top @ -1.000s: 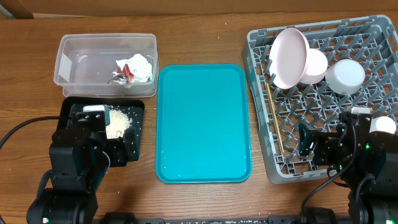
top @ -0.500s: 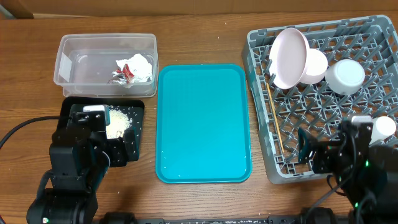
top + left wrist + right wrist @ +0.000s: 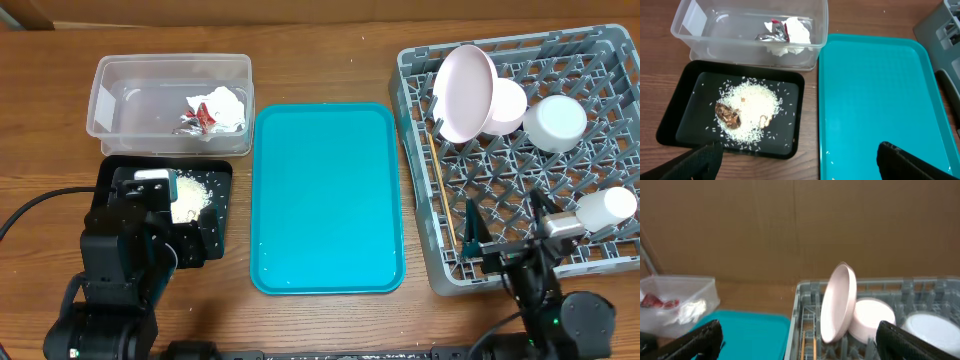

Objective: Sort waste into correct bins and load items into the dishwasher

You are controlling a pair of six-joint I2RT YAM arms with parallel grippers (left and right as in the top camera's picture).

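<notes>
The clear tub [image 3: 110, 100] holds the red wrapper [image 3: 203, 112] and white tissue [image 3: 226, 103]. The black tray [image 3: 222, 190] holds rice [image 3: 190, 197] and brown scraps [image 3: 729, 115]. The grey rack [image 3: 415, 190] holds an upright white plate [image 3: 465, 92], two bowls [image 3: 507, 104] [image 3: 555, 122], a cup [image 3: 605, 208] and chopsticks [image 3: 440, 185]. My left gripper [image 3: 800, 165] is open and empty over the black tray's near edge. My right gripper [image 3: 508, 222] is open and empty at the rack's near edge, tilted up and facing across the rack [image 3: 805, 287].
A teal serving tray [image 3: 327, 197] lies between the bins and the rack, with a few rice grains at its near left edge [image 3: 829, 155]. A cardboard wall [image 3: 800, 225] stands behind the table. The left arm's cable runs off the left side.
My right arm has tilted its gripper upward, still over the rack. The left arm has not moved.
</notes>
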